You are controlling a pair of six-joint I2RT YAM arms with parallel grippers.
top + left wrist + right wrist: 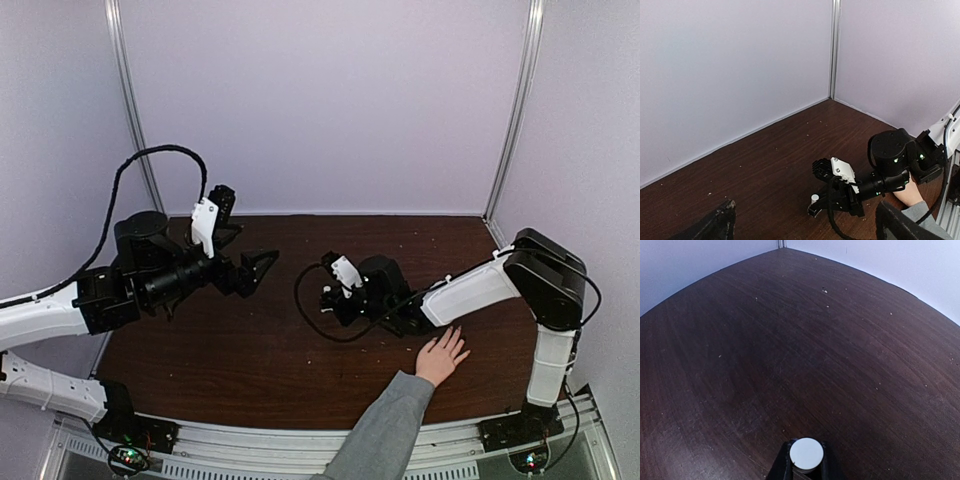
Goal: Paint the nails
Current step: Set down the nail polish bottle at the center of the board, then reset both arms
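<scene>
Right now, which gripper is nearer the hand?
Right. The right gripper, shut on a white cap, sits beyond and left of the hand; the left gripper, open, hangs much farther left.

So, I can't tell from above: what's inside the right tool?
A small white round cap is pinched in the shut right tool. Most of what's beneath the cap is hidden by it and the dark fingers.

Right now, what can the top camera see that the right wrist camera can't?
Only the top view shows a person's hand resting on the table, its grey sleeve, the left arm with the left jaws wide open, and the right arm. Only the right wrist view shows, close up, a white round cap pinched between the right jaws. Both show the dark brown table and the pale walls.
</scene>
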